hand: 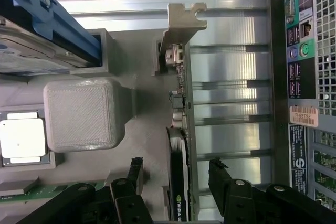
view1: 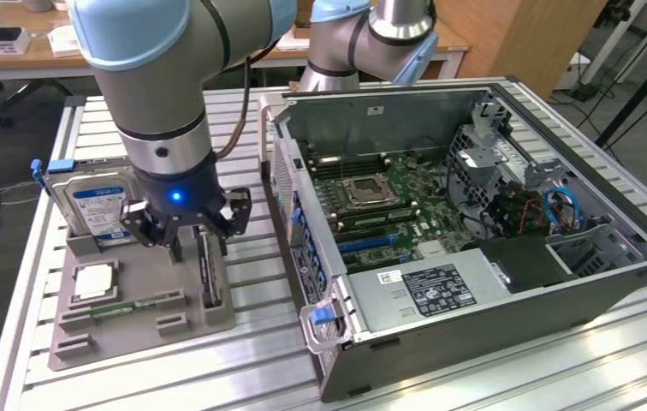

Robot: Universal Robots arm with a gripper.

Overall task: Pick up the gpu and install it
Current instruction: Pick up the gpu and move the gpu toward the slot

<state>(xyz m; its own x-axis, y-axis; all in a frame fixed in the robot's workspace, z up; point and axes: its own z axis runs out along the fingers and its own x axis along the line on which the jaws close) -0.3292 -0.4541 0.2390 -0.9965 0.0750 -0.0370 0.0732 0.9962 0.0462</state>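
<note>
The gpu (view1: 210, 276) stands on edge in a slot of the grey holder tray (view1: 141, 332), seen as a dark slab. Its silver end bracket (hand: 184, 24) points toward the hard drive's end of the tray. My gripper (view1: 200, 245) hangs just over the card's top edge, open. In the wrist view the gpu (hand: 178, 195) runs between the two black fingers (hand: 135, 171), with a gap on each side. The open computer case (view1: 472, 214) lies at the exterior view's right with its motherboard (view1: 381, 205) exposed.
The same tray holds a silver hard drive with a blue-white label (view1: 101, 205), a processor chip (view1: 93, 281) and a narrow green memory stick (view1: 135, 304). A raised grey block (hand: 79, 114) sits beside the gpu slot. The slatted metal table (view1: 529, 368) carries everything.
</note>
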